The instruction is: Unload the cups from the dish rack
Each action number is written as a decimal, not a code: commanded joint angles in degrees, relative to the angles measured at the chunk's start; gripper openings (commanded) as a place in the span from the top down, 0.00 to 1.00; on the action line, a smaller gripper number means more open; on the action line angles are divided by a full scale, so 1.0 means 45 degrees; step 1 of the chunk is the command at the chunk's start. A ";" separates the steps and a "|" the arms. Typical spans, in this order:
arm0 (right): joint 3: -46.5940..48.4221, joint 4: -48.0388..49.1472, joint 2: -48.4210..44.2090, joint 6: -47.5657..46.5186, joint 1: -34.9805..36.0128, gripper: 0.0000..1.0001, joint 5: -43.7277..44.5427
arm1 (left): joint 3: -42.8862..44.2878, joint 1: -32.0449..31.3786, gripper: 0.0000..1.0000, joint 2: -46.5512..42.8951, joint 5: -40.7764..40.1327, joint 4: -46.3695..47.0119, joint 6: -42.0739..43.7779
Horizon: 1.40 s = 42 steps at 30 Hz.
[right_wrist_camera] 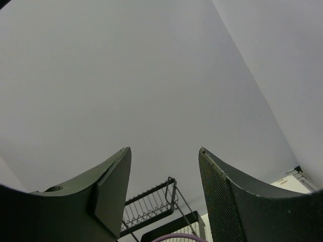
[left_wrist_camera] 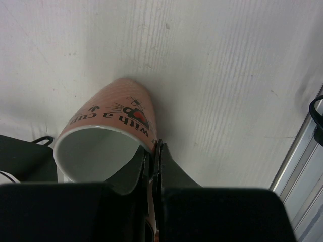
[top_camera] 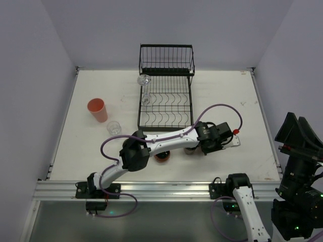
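Grip first: the left pincer is clamped tight on the rim of the pink mug, one finger inside the white interior and one outside against the printed lettering. The mug hangs tilted, base toward the tabletop (whether it touches, I cannot tell), at the right front, outside the dish rack. The right pincer stands parted with nothing between its fingers, raised off the right front corner and aimed at the wall.

One clear stemmed glass sits along the rack's left side. Left of the rack stand a salmon tumbler and a lone clear glass. An orange-red cup peeks out beneath the left arm. Bare surface lies right of the mug, up to the aluminium rail.
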 commanded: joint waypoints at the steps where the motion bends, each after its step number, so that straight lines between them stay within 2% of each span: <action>1: -0.0104 0.0359 0.0019 0.0170 -0.0042 0.41 -0.0283 | 0.0466 -0.0087 0.96 0.0082 -0.0357 -0.0293 0.0514; 2: -0.0124 0.0359 0.0020 0.0170 -0.0061 0.41 -0.0322 | 0.0467 -0.0087 0.89 0.0140 -0.0396 -0.0294 0.0514; 6: -0.0182 0.0417 0.0020 0.0209 -0.0061 0.41 -0.0323 | 0.0623 -0.0087 0.71 0.0219 -0.0786 -0.0236 0.0494; 11: -0.0202 0.0535 0.0039 0.0170 -0.0061 0.42 -0.0342 | 0.0876 -0.0087 0.56 0.0161 -0.1197 -0.0079 0.0455; 19: -0.0085 0.0613 0.0215 0.0073 -0.0042 0.42 -0.0420 | 0.0994 -0.0087 0.44 -0.0112 -0.1782 0.0428 0.0241; 23: 0.0052 0.0632 0.0332 0.0092 -0.0042 0.42 -0.0557 | 0.0799 -0.0087 0.43 -0.0716 -0.2717 0.1169 -0.0072; 29: 0.0579 0.0633 0.0937 0.0307 -0.0061 0.40 -0.2234 | -0.0040 -0.0009 0.30 -0.2276 -0.4203 0.3529 -0.0521; 31: 0.0774 0.0555 0.1248 0.0443 -0.0061 0.39 -0.2742 | 0.0055 0.0146 0.26 -0.2669 -0.4108 0.3865 -0.0697; 37: 0.0853 0.0437 0.1485 0.0542 -0.0061 0.38 -0.3018 | 0.0760 0.0265 0.25 -0.2613 -0.3502 0.3125 -0.0814; 42: 0.0697 0.0573 0.1523 0.0561 -0.0042 0.38 -0.3057 | -0.0681 0.0265 0.26 -0.3100 -0.3911 0.3611 -0.1029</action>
